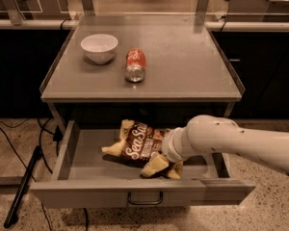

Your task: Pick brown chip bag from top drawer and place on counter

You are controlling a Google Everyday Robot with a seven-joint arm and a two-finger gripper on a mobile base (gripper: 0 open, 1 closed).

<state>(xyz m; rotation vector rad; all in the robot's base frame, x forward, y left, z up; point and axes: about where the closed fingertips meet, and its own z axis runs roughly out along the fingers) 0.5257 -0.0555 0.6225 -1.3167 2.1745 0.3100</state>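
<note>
Camera view, and straight down into the open top drawer (85,152): brown chip bag (136,145) lying crumpled on the drawer floor, about mid-width, lettering up. Long axis slanted, by the look of it, from back-left to front-right. Reaching in from the right, low over the drawer's right side, the pale arm (231,139), with the pincer (163,160) buried at the bag's near right end. Touching the bag or right against it, but cannot tell how wide the pincer stands or whether it has a hold, hidden as it is behind the wrist and the crinkled foil. So: bag leftward and slightly back from the pincer, most of its length trailing off to the left. Judging the step as the grasp itself, lift not yet made. Now the room to move. Higher up and behind the bag, the front lip of the worktop (183,66), so probably a pull forward toward the drawer front and its handle (144,198) first, then up. Drawer side walls well apart from the bag. Up top, white bowl (99,47) and toppled red soda can (135,65) on the left half; open grey surface on the right and along the front, between the raised side edges.
</note>
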